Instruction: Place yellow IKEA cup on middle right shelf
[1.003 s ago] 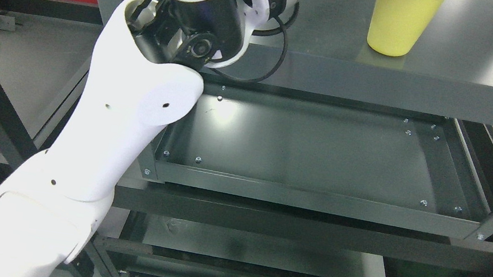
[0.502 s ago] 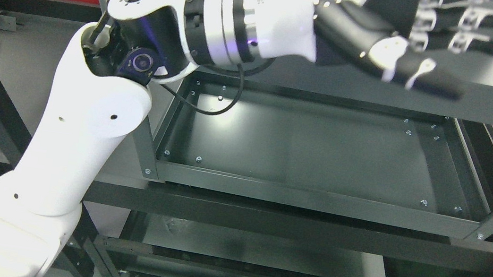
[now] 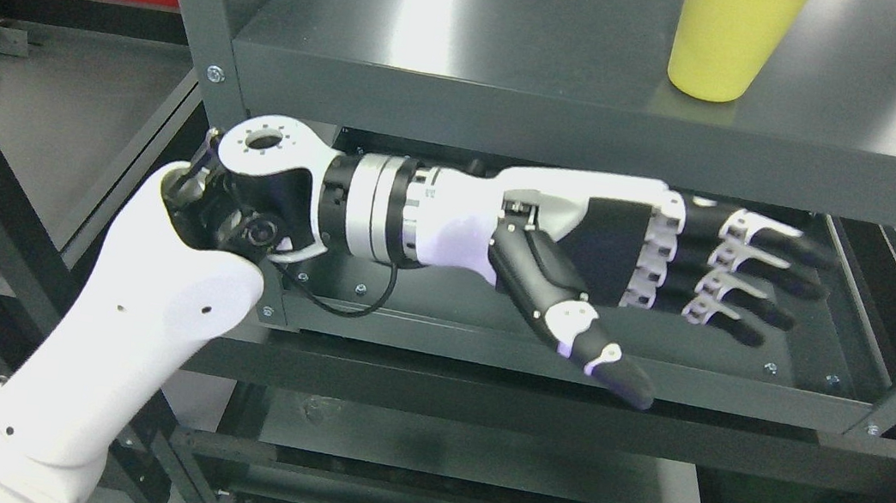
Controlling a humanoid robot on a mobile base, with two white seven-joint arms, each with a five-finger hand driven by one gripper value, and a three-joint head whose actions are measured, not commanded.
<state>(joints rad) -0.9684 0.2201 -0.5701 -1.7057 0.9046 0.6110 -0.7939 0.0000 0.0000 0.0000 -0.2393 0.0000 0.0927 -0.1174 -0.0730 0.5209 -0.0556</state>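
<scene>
The yellow cup (image 3: 731,38) stands upright on the top shelf (image 3: 459,36). The left hand (image 3: 654,266) lies flat below that shelf, fingers (image 3: 748,274) spread wide, holding nothing. The cup is above the hand, a little right.

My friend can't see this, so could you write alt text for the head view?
A white left robot hand, fingers spread and empty, reaches across a dark metal tray shelf. On the shelf above stands a yellow cup, untouched.
</scene>
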